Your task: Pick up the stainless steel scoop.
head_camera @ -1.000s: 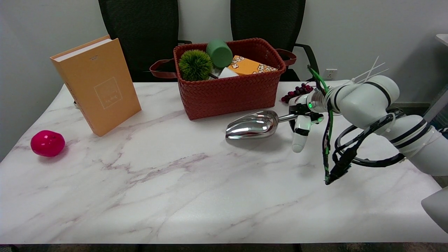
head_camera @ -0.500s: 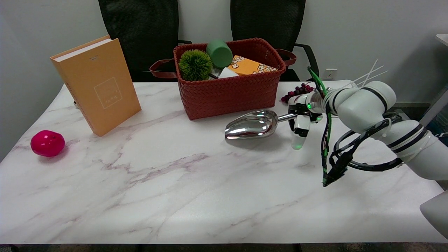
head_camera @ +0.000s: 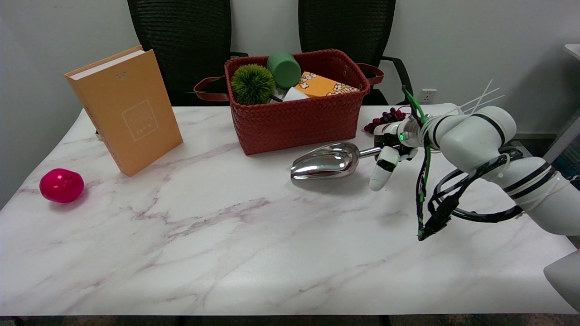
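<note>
Right hand (head_camera: 389,151) closed around the handle of the stainless steel scoop (head_camera: 324,162); one finger points down, clear of it. Scoop sits just in front of the red basket (head_camera: 297,120), bowel low over the counter (head_camera: 226,235), contact unclear. Risk: smooth thin handle, heavy bowl, so scoop may rotate or slip on lift.
</note>
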Motion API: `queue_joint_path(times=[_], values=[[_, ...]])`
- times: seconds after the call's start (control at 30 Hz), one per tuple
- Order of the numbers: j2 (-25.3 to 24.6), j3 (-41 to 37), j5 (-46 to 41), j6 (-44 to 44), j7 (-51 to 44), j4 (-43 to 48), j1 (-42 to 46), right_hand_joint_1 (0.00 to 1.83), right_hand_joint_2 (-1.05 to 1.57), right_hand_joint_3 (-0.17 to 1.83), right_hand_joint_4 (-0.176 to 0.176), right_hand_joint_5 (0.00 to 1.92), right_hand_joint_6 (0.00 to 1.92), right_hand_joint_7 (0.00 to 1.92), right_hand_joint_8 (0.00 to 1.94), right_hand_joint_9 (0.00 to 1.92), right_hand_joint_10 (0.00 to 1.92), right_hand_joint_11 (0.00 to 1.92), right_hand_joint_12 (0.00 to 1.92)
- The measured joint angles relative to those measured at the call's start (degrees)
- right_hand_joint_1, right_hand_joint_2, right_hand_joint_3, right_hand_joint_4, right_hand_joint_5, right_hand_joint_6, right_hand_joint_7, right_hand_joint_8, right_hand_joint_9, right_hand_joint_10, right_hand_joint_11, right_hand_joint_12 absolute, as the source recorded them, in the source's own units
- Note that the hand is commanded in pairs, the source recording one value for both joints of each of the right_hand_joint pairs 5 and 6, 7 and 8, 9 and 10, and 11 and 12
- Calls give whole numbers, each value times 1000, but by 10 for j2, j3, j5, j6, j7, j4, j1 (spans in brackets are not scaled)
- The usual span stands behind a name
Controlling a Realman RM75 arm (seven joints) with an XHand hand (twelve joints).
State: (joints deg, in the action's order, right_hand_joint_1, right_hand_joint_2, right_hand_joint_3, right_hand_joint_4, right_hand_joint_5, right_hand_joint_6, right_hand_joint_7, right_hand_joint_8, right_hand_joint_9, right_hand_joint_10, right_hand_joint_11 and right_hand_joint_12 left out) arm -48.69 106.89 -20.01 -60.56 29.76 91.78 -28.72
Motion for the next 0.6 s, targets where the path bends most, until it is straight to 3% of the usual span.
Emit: queue_joint_path(times=[0.13, 0.17, 0.47, 0.6], values=[[0, -5, -8, 2, 0, -1, 2, 1187, -761, 758, 0, 1813, 1813, 1920, 1920, 1849, 1849, 1920, 1920], [0, -6, -10, 2, 0, -1, 2, 1200, -710, 849, 0, 1826, 1826, 1920, 1920, 1851, 1851, 1920, 1920], [0, -13, -17, 15, 0, 0, 8, 1212, -689, 1029, 0, 1851, 1851, 1920, 1920, 1751, 1751, 1920, 1920], [0, -15, -18, 24, 0, 0, 11, 1247, -544, 1003, 0, 1863, 1863, 1920, 1920, 1751, 1751, 1920, 1920]])
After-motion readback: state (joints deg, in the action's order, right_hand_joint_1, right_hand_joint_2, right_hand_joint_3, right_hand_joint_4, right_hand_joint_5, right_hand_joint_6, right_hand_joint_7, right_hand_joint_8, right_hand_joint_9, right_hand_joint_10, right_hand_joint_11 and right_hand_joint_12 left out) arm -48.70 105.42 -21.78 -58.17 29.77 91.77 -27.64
